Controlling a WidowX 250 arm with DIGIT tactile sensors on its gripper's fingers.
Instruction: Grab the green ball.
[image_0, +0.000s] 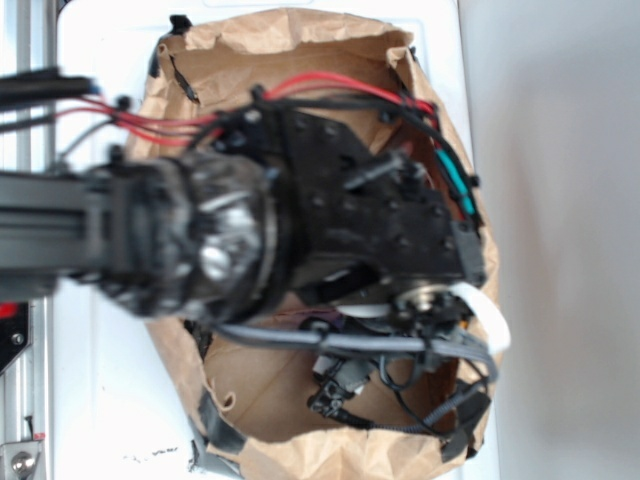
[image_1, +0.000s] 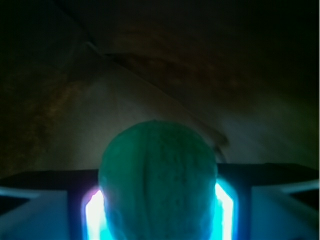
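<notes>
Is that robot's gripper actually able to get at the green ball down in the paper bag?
Probably yes: in the wrist view the green ball already sits between the gripper's fingers, with nothing in between.

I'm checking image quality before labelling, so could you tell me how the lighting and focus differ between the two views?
Exterior view: brightly lit, but the arm is blurred in front of the paper bag. Wrist view: very dark inside the bag; only the green ball stands out, soft-edged, with blue-white glare on the gripper fingers on either side of it.

Green ball (image_1: 157, 182): round, medium green, finely ribbed matte surface; wedged between the two glowing fingers (image_1: 93, 216), touching both; fills the gap.
</notes>
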